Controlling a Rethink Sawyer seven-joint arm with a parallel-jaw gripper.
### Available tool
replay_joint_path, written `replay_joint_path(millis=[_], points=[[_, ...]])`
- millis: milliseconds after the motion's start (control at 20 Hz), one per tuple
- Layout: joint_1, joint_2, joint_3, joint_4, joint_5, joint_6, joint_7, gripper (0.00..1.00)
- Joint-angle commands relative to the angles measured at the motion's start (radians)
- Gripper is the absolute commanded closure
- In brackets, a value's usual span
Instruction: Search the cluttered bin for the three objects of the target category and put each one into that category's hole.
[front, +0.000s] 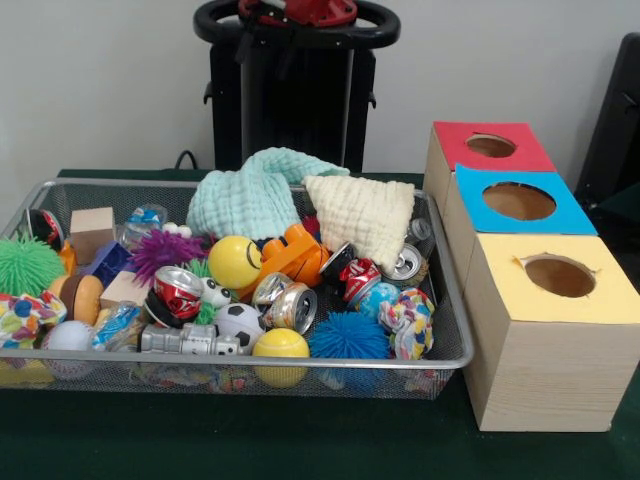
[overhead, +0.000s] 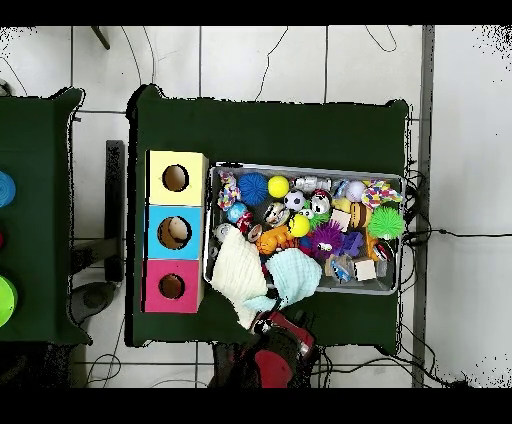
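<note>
The bin (front: 250, 362) is a shallow silver wire-mesh basket, full of mixed items; it also shows in the overhead view (overhead: 340, 291). Inside lie crushed cans (front: 290, 305), a red can (front: 178, 290), a yellow ball (front: 280, 345), a soccer ball (front: 238, 322), spiky balls (front: 348, 338) and wooden blocks (front: 92, 230). A mint cloth (front: 250, 195) and a cream cloth (front: 365, 215) drape over the far rim. The red and black arm (overhead: 278, 345) is drawn back behind the bin, clear of its contents. I can make out its gripper.
Three wooden boxes stand in a row beside the bin, each with a round hole in its top: red (front: 450, 145), blue (front: 570, 218) and yellow (front: 610, 300). The robot's pedestal (front: 295, 100) stands behind the bin. The table is covered in dark green cloth (front: 300, 440).
</note>
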Motion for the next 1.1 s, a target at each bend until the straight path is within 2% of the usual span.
replay_joint_path(millis=[50, 150, 200, 300, 350, 400, 450, 550, 600, 650, 800, 900, 1000, 1050, 1100], points=[[0.017, -0.039, 0.026, 0.032, 0.032, 0.100, 0.150, 0.00], [-0.110, -0.009, 0.097, 0.052, -0.008, 0.067, 0.152, 0.00], [-0.214, 0.016, 0.171, 0.068, -0.041, 0.045, 0.151, 0.00], [-0.294, 0.066, 0.206, 0.069, -0.095, -0.044, 0.157, 0.00], [-0.301, 0.091, 0.196, 0.071, -0.098, -0.078, 0.167, 0.00], [-0.323, 0.119, 0.187, 0.090, -0.112, -0.085, 0.162, 0.00], [-0.393, 0.186, 0.204, 0.139, -0.171, -0.139, 0.169, 0.00], [-0.423, 0.251, 0.190, 0.157, -0.248, -0.192, 0.146, 0.00], [-0.426, 0.259, 0.179, 0.163, -0.265, -0.199, 0.142, 0.00], [-0.454, 0.264, 0.179, 0.181, -0.320, -0.237, 0.143, 0.00], [-0.461, 0.295, 0.140, 0.198, -0.377, -0.305, 0.161, 0.00], [-0.518, 0.269, 0.156, 0.223, -0.467, -0.333, 0.164, 0.00], [-0.538, 0.389, 0.167, 0.183, -0.498, -0.402, 0.171, 0.00], [-0.510, 0.516, 0.164, 0.119, -0.454, -0.484, 0.178, 0.00], [-0.490, 0.550, 0.164, 0.093, -0.428, -0.481, 0.171, 0.00]])
